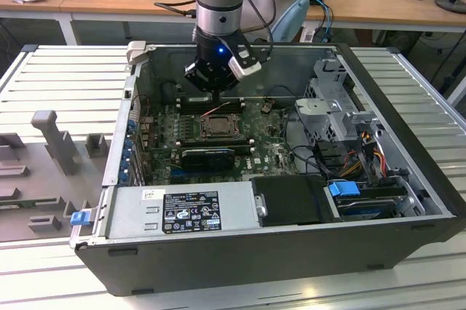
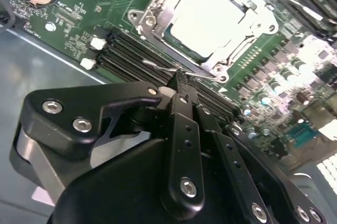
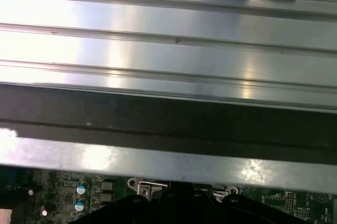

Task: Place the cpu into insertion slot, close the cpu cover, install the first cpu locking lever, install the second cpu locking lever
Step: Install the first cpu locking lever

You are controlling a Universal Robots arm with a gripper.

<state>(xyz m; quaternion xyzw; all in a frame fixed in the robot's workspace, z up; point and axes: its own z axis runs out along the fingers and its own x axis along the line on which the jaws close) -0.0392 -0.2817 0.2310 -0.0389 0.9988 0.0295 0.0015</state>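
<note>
Closest, the hand [image 2: 183, 91] has its fingers pressed together, tips right at the wire locking lever [image 2: 163, 67] beside the socket [image 2: 220, 69]. Beyond, the cpu [image 2: 210, 16] lies seated under the lowered cpu cover [image 2: 158, 8]. Judging by this, the lever wants a steady sideways-and-down push, kept from slipping

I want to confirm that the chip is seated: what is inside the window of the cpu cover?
In the second wrist view, the cpu shows its pale flat top through the window of the cpu cover. The frame hides its edges and the socket underneath.
</note>
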